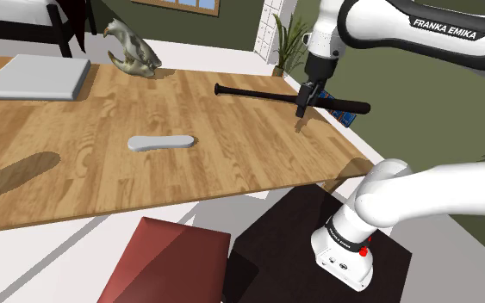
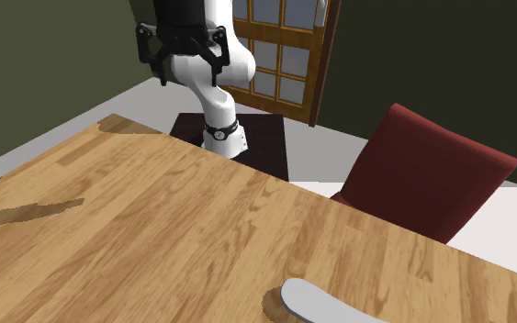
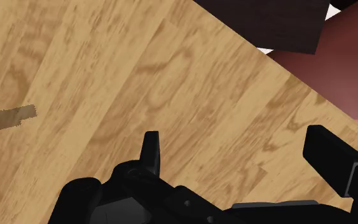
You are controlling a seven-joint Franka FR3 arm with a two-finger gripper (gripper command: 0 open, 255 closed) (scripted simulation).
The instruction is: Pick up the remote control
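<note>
A pale grey remote control (image 1: 160,142) lies flat on the wooden table (image 1: 232,146), well apart from the black gripper (image 1: 301,112), toward the shoulder view's left of it. The gripper hangs above the table with its fingers (image 3: 151,153) spread apart and nothing between them. A black bat (image 1: 266,93) lies just beside it. Beyond the remote control from the gripper sit a jawbone (image 1: 133,47) and a grey slab (image 1: 34,76). A red chair (image 2: 421,174) stands near the table's edge.
</note>
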